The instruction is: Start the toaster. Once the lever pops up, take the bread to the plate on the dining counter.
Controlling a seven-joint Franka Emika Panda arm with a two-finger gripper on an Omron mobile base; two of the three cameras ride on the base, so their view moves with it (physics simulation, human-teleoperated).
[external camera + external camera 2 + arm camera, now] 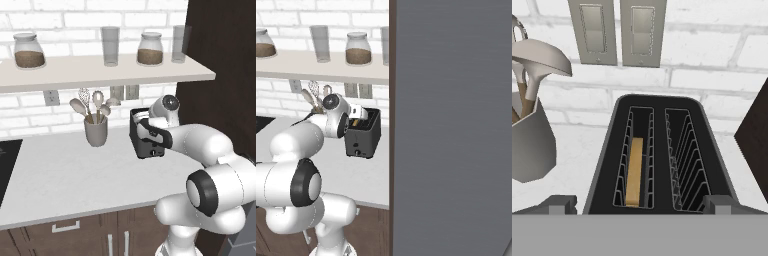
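The black toaster (657, 150) stands on the counter against the brick wall, seen from above in the hand view. The tan bread (634, 170) sits low in its left slot; the right slot holds nothing. My gripper (641, 205) hovers open just above the toaster's near end, one fingertip (559, 204) on each side, holding nothing. In the left base view the hand (150, 125) covers the top of the toaster (147, 147). In the right base view the hand (357, 112) is above the toaster (363, 137). The plate and the dining counter are out of view.
A grey utensil cup (96, 131) with spoons and a whisk stands left of the toaster. Above is a shelf (100, 75) with jars and glasses. A dark tall cabinet (220, 60) rises right of the toaster. A black cooktop (6, 165) lies at the far left.
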